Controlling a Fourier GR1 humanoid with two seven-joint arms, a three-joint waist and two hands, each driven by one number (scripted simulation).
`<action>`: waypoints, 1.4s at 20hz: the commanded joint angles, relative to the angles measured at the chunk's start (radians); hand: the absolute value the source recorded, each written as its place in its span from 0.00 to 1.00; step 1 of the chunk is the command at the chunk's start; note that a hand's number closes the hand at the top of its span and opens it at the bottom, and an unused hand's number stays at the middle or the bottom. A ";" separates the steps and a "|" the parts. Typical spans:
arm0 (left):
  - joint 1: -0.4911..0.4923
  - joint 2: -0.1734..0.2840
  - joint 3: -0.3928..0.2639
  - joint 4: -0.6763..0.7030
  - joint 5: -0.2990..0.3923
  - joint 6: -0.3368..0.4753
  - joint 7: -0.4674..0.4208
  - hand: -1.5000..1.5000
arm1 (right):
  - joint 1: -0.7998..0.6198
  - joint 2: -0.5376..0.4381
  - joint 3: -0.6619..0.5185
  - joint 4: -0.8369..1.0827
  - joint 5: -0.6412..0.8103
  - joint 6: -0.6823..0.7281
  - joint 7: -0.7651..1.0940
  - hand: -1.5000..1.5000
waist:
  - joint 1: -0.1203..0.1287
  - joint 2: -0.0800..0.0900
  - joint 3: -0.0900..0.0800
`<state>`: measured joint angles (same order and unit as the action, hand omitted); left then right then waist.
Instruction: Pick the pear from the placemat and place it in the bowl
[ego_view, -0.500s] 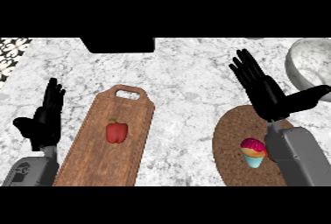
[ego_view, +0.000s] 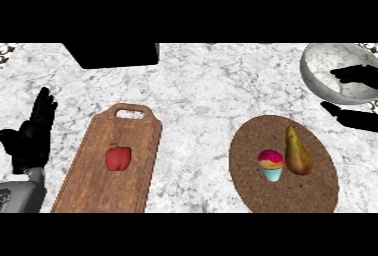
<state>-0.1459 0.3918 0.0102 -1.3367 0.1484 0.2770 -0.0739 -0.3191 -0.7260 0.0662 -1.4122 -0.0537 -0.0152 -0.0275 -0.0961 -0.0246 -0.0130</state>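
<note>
- Meanwhile, the pear (ego_view: 298, 152) is seen lying on the brown oval placemat (ego_view: 255, 187) near the tabletop's (ego_view: 199, 100) front right edge, stem end pointing to the far edge, just beside a small pink-and-teal cupcake (ego_view: 271, 165).
- At the far right corner the grey bowl (ego_view: 317, 75) is shown, with nothing seen inside but the dark shapes of the right hand (ego_view: 356, 120), which is cut off by the view's right edge; whether its fingers are spread or curled cannot be told.
- Nothing is held by the left hand (ego_view: 31, 137), rested at the tabletop's left edge with fingers straight and raised.
- Judged from this, the pick is not yet made: the right hand would best be brought back over the placemat, and the pear taken across its broad lower body from the side away from the cupcake.
- A red pepper (ego_view: 118, 158) on the wooden cutting board (ego_view: 88, 190) is left out of it.
</note>
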 joint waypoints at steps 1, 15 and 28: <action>0.028 0.031 0.007 -0.013 0.007 -0.020 0.036 0.50 | 0.144 -0.095 -0.052 -0.015 0.196 -0.224 0.061 0.00 | -0.041 -0.010 0.010; 0.054 0.048 -0.015 -0.204 0.024 -0.075 0.147 0.50 | 0.710 -0.107 -0.058 -0.815 0.527 -0.356 0.526 0.00 | 0.075 0.018 0.011; -0.019 0.020 -0.034 -0.176 0.000 -0.108 0.183 0.50 | 0.345 -0.333 -0.051 -0.714 0.259 0.191 0.897 0.00 | 0.123 0.031 0.011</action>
<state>-0.1560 0.4105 -0.0225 -1.5144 0.1461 0.1912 0.0995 0.1239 -1.0138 -0.0067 -2.1864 0.2859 0.0462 0.7911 0.0145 0.0038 -0.0022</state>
